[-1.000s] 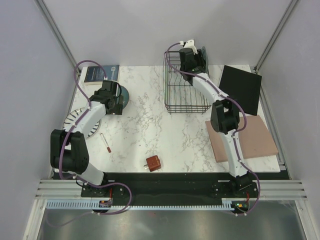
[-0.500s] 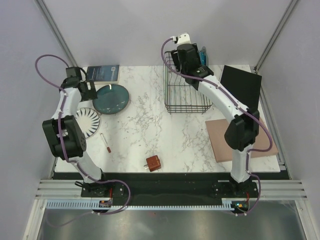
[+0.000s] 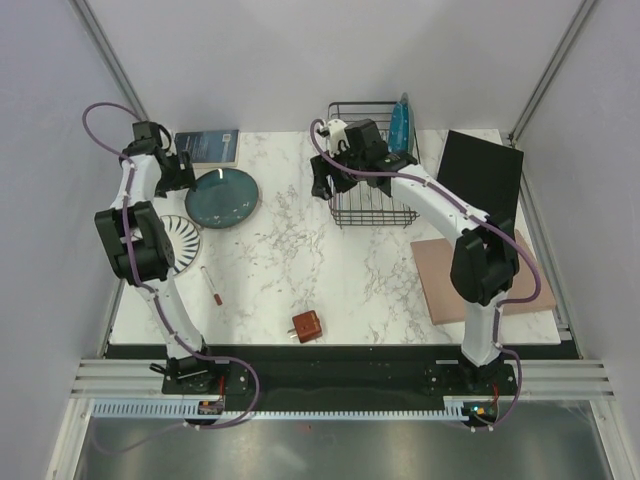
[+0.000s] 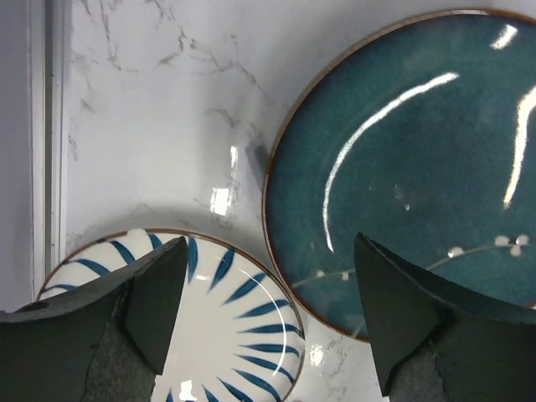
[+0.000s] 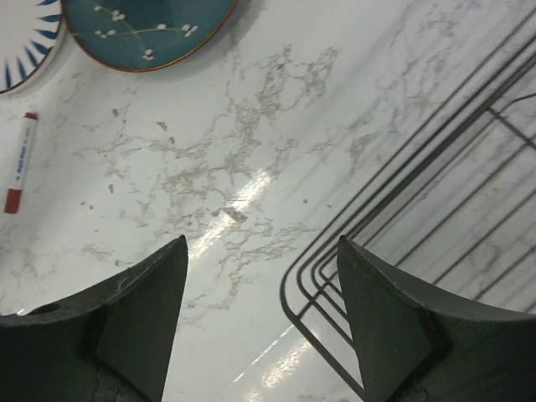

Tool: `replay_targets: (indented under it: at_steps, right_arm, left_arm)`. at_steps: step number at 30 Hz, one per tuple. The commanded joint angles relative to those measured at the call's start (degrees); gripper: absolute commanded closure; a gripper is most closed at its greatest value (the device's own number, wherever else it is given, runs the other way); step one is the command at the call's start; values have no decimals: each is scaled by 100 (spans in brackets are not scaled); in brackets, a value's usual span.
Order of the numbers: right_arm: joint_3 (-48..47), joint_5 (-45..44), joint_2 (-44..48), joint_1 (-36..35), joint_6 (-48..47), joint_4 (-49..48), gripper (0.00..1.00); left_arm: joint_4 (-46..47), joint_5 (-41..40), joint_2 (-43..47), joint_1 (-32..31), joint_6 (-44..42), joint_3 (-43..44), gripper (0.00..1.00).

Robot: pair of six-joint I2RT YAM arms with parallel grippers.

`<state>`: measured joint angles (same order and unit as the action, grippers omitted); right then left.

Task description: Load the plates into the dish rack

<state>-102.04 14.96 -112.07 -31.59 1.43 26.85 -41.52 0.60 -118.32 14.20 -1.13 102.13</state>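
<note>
A dark teal plate lies flat at the table's back left; it fills the upper right of the left wrist view. A white plate with dark radial stripes lies beside it, also in the left wrist view. A blue plate stands upright in the black wire dish rack at the back. My left gripper is open and empty above the gap between the two flat plates. My right gripper is open and empty over the rack's left corner.
A red-capped marker and a small brown block lie on the marble top. A book lies at the back left. A black square panel and a pink board lie at the right.
My right gripper has left the blue plate standing in the rack and swung left and down past the rack's left side. My left gripper has moved left, away from the middle of the teal plate.
</note>
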Motion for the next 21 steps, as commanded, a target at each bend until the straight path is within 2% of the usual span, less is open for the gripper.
replay_targets:
  at_steps: [1,6,13,17,21]
  right_arm:
    - [-360,1157,-314,-92,488,-224,21]
    - [-729,1430,-737,-233,990,-400,21]
    - [-756,1422,-957,-339,1114,-514,21]
    - [-703,1343,-983,-339,1061,-514,21]
    - [-668,1264,-1027,-365,1061,-505,20]
  left_arm:
    - [-128,544,-366,276,42,606,15]
    - [-181,1003,-1068,505,-19,1150,21]
    - [-164,2030,-1912,760,-37,1705,29]
    - [-137,2496,-2124,760,-11,1837,30]
    - [-137,3042,-2300,751,-116,1916,36]
